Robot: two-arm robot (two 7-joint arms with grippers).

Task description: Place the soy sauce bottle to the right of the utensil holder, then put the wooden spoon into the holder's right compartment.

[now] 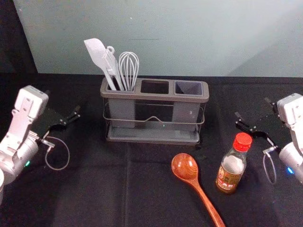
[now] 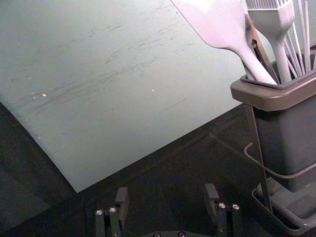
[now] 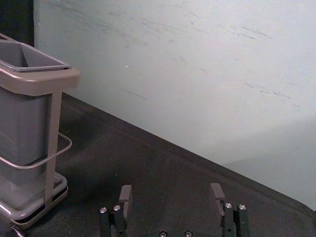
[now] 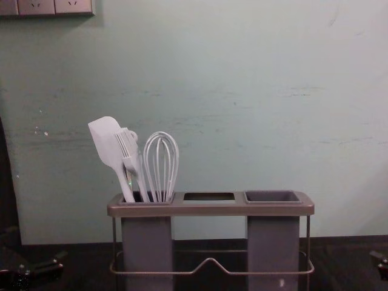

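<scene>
In the head view, my left gripper (image 1: pixel 62 102) is left of the utensil holder (image 1: pixel 152 137) and my right gripper (image 1: pixel 252 108) is right of it, beyond the bottle. Both are open and hold nothing, as the left gripper (image 2: pixel 167 193) and right gripper (image 3: pixel 171 192) also show in their wrist views. The soy sauce bottle (image 1: pixel 230 172), red-capped, stands upright in front of the holder, past its right end. Left of it lies the wooden spoon (image 1: pixel 185 166), bowl toward the holder, handle toward the front edge. The holder's right compartment (image 4: pixel 273 242) is empty.
A white spatula (image 4: pixel 106 142), a brush (image 4: pixel 131 159) and a whisk (image 4: pixel 160 163) rise from the holder's left compartment. Behind the black-covered table (image 1: pixel 94 189) stands a pale wall (image 1: pixel 165 38). Dark cloth lies between the holder and the right gripper.
</scene>
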